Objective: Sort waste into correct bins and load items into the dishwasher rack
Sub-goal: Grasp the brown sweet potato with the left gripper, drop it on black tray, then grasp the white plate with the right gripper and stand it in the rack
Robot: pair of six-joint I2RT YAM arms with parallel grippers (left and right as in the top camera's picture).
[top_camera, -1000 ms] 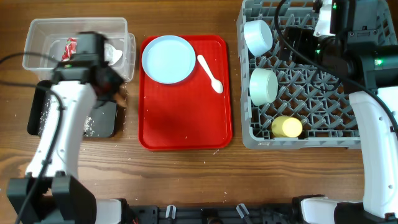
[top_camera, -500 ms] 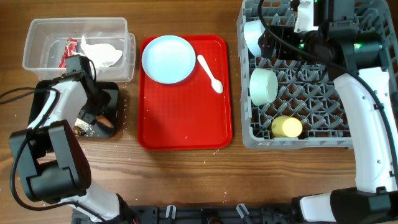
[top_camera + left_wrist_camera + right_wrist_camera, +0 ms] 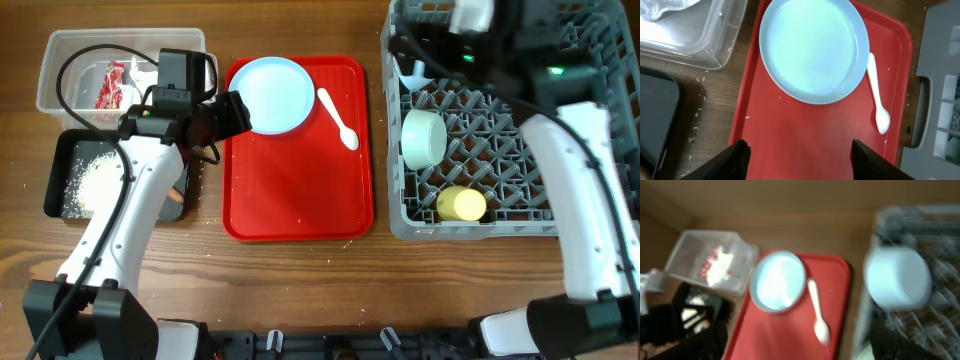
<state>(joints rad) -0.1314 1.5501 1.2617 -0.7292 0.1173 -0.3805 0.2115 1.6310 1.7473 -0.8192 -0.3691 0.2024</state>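
1. Left gripper: jaws spread wide, nothing between them. It hung over the left part of the red tray.
2. Pale blue plate: lay flat and empty on the red tray's far left corner, just ahead of the left gripper's fingers.
3. White spoon: lay on the red tray, just right of the plate, bowl end nearer the tray's middle.
4. Clear tub: stood left of the red tray, at its far end. It held the red-and-white wrapper and the white tissue.
5. Black tray: stood left of the red tray, at its near end, with rice grains heaped inside. A few loose grains lay on the table beside it.
6. Right gripper: the view was blurred. The jaws appeared wide apart and held nothing.
7. Grey rack: stood just right of the red tray.
8. Rack contents: a pale blue bowl on its side, a second bowl farther back, and a yellow cup at the near end.
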